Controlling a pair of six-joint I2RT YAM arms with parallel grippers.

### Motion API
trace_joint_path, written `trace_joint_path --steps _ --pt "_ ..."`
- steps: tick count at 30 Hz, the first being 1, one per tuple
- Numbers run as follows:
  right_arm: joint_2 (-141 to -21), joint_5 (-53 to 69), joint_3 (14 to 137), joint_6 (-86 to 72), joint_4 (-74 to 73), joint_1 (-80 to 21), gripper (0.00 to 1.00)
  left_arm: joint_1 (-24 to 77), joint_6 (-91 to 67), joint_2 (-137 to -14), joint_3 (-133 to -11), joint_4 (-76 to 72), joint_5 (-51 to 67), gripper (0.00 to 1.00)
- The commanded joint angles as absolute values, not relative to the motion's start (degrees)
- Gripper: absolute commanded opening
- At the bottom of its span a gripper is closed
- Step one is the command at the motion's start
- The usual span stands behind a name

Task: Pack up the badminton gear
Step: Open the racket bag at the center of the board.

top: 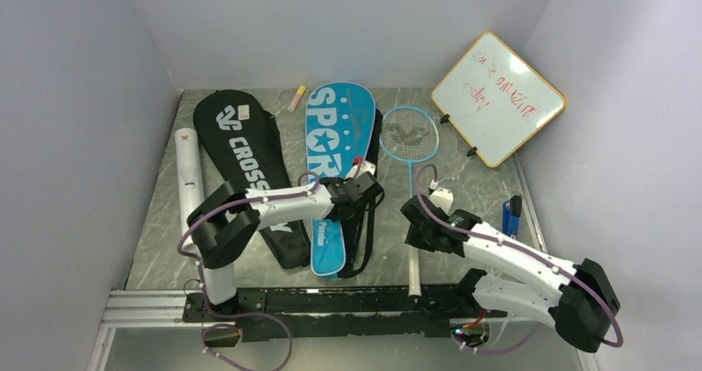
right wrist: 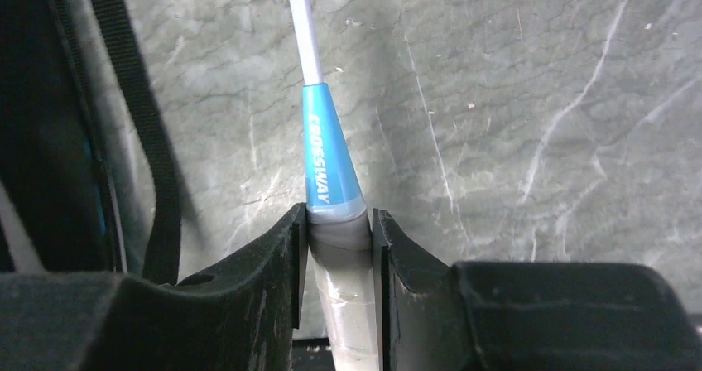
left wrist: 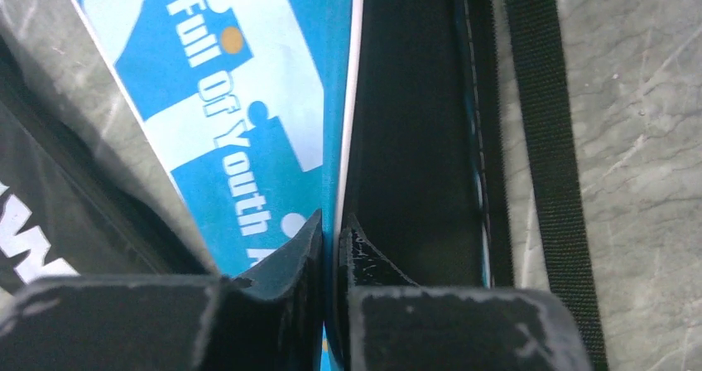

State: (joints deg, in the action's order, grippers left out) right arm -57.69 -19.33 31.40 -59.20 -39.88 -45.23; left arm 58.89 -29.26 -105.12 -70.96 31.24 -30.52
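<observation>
The blue "SPORT" racket cover (top: 335, 139) lies mid-table, and its edge flap is pinched between the jaws of my left gripper (top: 368, 190). In the left wrist view the gripper (left wrist: 331, 226) is shut on the cover's white-piped edge, with the blue printed face (left wrist: 240, 98) on the left and the black inside on the right. The light-blue racket (top: 408, 135) lies to the right of the cover, its handle toward the near edge. My right gripper (top: 418, 222) is shut on that racket. In the right wrist view the gripper (right wrist: 339, 218) clamps the handle just below the blue cone (right wrist: 327, 156). The black "CROSSWAY" cover (top: 240, 156) and the white tube (top: 189, 172) lie at the left.
A wood-framed whiteboard (top: 497, 98) leans at the back right. A small pink-yellow marker (top: 296, 98) lies at the back. A blue object (top: 512, 215) sits by the right wall. The blue cover's black strap (left wrist: 546, 180) trails over the table between the cover and the racket.
</observation>
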Motion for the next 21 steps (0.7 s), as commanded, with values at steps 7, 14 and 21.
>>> trace_joint_path --steps 7,14,21 --pt "-51.01 -21.2 43.52 -59.85 -58.37 -47.61 0.0 53.56 -25.99 -97.39 -71.04 30.15 -30.75 0.05" --pt "-47.64 -26.16 52.11 -59.42 -67.8 -47.72 0.0 52.55 -24.84 -94.3 -75.58 34.63 -34.85 0.05" --pt "-47.37 -30.42 62.84 -55.13 -75.23 -47.73 0.0 51.91 -23.72 -91.24 -78.63 36.95 -36.65 0.05"
